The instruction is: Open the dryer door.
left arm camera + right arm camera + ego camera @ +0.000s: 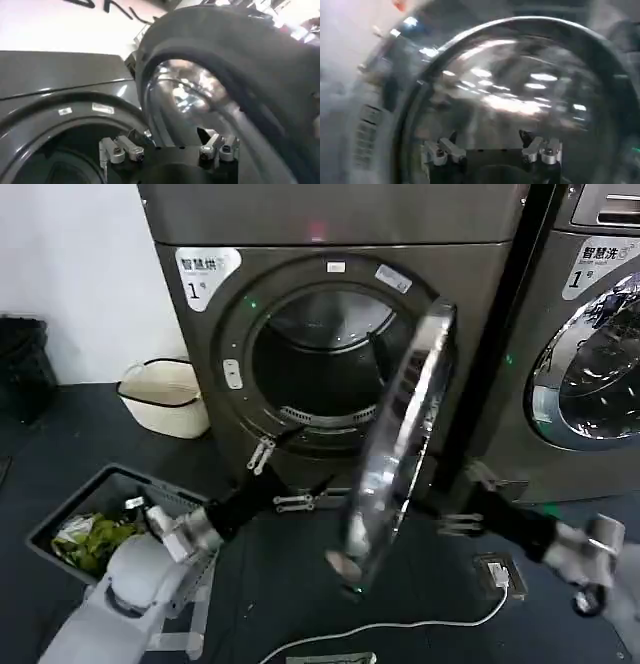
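The dryer [330,224] stands in front of me with its round door [400,444] swung out, seen nearly edge-on, and the drum opening [320,364] bare. My left gripper [280,477] is open at the lower rim of the opening, left of the door, holding nothing. In the left wrist view the left gripper [170,137] faces the door's inner side [225,75], apart from it. My right gripper [468,499] is open behind the door's right side. In the right wrist view the right gripper [488,136] looks at the door glass [520,90] close ahead.
A grey basket [60,519] with green clothes sits on the floor at my left. A white basin [165,394] and a black bin [25,364] stand by the wall. A second machine [590,334] is on the right. A white cable [420,624] lies on the floor.
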Controlling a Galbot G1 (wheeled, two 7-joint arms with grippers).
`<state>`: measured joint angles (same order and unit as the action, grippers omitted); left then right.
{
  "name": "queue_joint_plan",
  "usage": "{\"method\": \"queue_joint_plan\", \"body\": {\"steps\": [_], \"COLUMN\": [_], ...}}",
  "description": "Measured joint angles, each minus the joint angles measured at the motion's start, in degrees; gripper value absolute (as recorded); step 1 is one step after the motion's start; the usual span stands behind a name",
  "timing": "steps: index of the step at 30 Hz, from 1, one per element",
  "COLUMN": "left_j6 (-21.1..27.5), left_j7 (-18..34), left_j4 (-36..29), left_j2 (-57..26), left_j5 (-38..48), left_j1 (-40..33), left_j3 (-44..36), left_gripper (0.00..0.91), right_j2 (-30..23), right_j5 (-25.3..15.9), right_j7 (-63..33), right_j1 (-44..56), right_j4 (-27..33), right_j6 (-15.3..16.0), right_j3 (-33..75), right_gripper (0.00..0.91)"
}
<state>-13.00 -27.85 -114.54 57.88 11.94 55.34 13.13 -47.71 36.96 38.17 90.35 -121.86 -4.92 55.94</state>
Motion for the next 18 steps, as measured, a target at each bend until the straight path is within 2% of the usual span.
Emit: {"method": "queue_joint_plan", "body": {"steps": [5, 11, 15, 18], "left_j6": [-0.80, -1.16, -1.17, -1.19], "left_j7": [-0.07, 0.12, 0.23, 0.38], "left_j4": [1.48, 3.63, 5.35, 6.54], "left_j2": [0.08, 0.87, 1.38, 1.87], "left_j5": [0.79, 1.85, 2.18, 2.31], "left_j1": [-2.81, -6.31, -9.48, -11.90], "left_j3": [-3.00, -6.81, -9.97, -12.67], "left_gripper": [0.907, 0.907, 0.907, 0.907], "right_j2": [-6.93, -16.19, -22.84, -27.66], "right_j5": [-3.99, -9.56, -11.03, -15.12], "right_j7": [-3.04, -11.30, -17.92, -22.38], "right_j1": [8.03, 13.88, 15.21, 15.47], "right_j4": [-1.66, -2.34, -2.15, -1.37], "right_j6": [-4.73, -7.61, -7.34, -5.87], "right_j3": [8.38, 16.83, 21.89, 25.68], "right_gripper": [0.907, 0.907, 0.907, 0.907]}}
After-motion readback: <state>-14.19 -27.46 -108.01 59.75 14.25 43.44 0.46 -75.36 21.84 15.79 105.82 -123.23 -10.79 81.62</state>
